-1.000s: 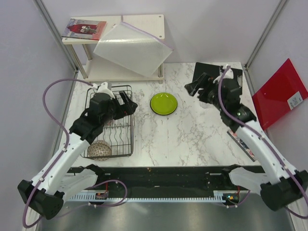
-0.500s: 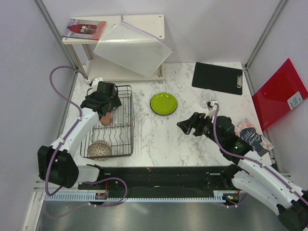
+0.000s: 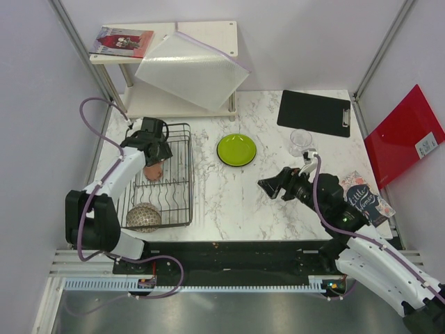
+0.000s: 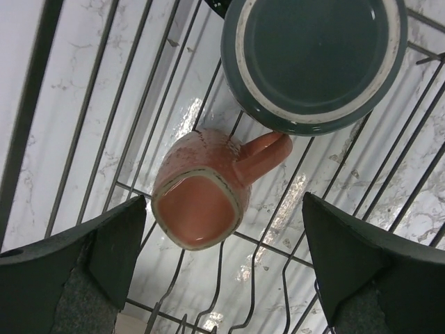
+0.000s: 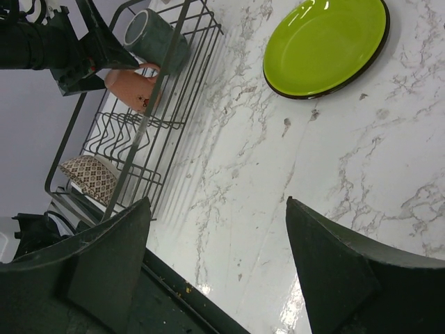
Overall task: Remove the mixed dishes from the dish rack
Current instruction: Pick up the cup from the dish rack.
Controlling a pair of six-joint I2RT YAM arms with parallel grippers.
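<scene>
The black wire dish rack point(image 3: 182, 202) stands at the table's left. In it lie a small pink cup point(image 3: 152, 172) on its side, a dark grey-green mug point(image 3: 164, 154) mostly hidden under my left gripper, and a brown patterned bowl point(image 3: 144, 217) at the near end. My left gripper point(image 3: 154, 149) hovers open over the cup point(image 4: 201, 191), one finger on each side, not touching; the mug point(image 4: 313, 59) is just beyond. The lime-green plate point(image 3: 236, 149) and clear glass point(image 3: 301, 141) stand on the table. My right gripper point(image 3: 272, 184) is open and empty above the table. No red patterned plate is in view.
A white two-tier shelf point(image 3: 208, 31) with a book and a tilted white sheet stands at the back. A black clipboard point(image 3: 314, 113) lies back right, a red folder point(image 3: 403, 136) leans against the right wall, and a small printed book point(image 3: 361, 198) lies under the right arm.
My right arm has drawn back from the clipboard corner to the middle of the table, leaving the clear glass standing there. My left gripper has moved to the rack's far end, over the pink cup.
</scene>
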